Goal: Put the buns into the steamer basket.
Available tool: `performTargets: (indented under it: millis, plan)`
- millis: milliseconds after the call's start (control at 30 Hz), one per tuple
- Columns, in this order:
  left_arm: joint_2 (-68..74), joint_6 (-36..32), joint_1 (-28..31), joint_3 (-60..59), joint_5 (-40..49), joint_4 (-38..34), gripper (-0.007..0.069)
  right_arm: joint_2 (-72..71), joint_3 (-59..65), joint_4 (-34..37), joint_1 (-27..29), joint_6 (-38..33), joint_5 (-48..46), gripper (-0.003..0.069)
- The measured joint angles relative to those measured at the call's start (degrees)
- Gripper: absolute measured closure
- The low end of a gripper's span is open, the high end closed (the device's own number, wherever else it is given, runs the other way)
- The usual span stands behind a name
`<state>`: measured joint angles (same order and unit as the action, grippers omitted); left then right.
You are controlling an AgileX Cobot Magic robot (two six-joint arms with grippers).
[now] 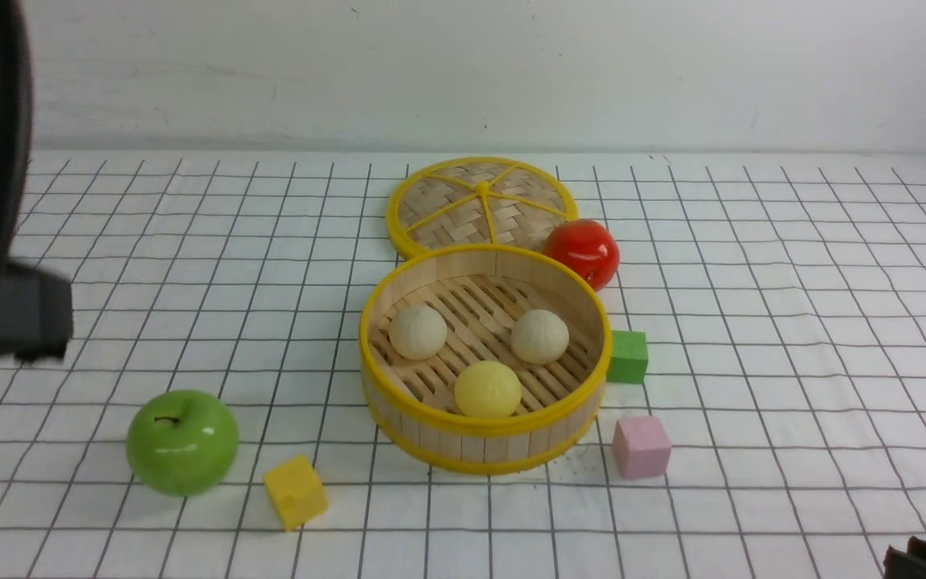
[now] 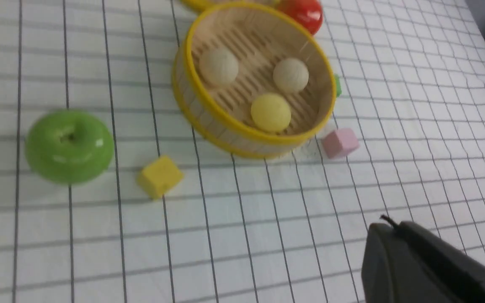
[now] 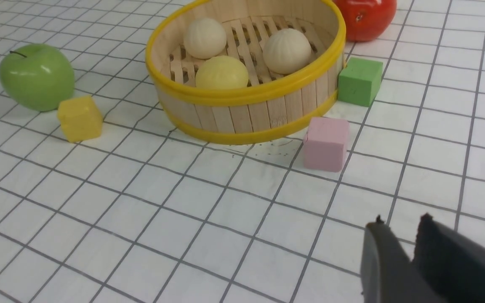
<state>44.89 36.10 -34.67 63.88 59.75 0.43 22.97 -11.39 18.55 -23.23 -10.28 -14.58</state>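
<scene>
The steamer basket (image 1: 463, 446), a round wooden-slat tub with yellow rims, stands mid-table. All three buns lie on its slatted floor: two off-white buns (image 1: 417, 331) (image 1: 539, 336) and a pale yellow bun (image 1: 487, 388). The left wrist view shows my left gripper (image 2: 394, 225) shut and empty, hanging over bare cloth well short of the basket (image 2: 225, 134). In the right wrist view my right gripper (image 3: 400, 223) stands open by a narrow gap with nothing in it, above the cloth near the pink cube (image 3: 326, 143). In the front view both arms show only at the frame edges.
A woven yellow-rimmed lid (image 1: 481, 201) lies behind the basket, with a red apple (image 1: 583, 251) beside it. A green cube (image 1: 628, 356) touches the basket's right side. A green apple (image 1: 182, 441) and a yellow cube (image 1: 295, 490) sit front left.
</scene>
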Motion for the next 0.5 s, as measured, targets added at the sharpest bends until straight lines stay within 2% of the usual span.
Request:
performTargets:
  millis: [200,500]
  plan:
    - [-1.52,1.51,0.0,-8.02,1.35,-1.01,0.0638,0.0,0.0,0.0,0.0,0.0,0.0,0.0528]
    - [-1.39,1.46,0.0,-9.66,0.83,2.17,0.0638,0.0,0.0,0.0,0.0,0.0,0.0,0.0519]
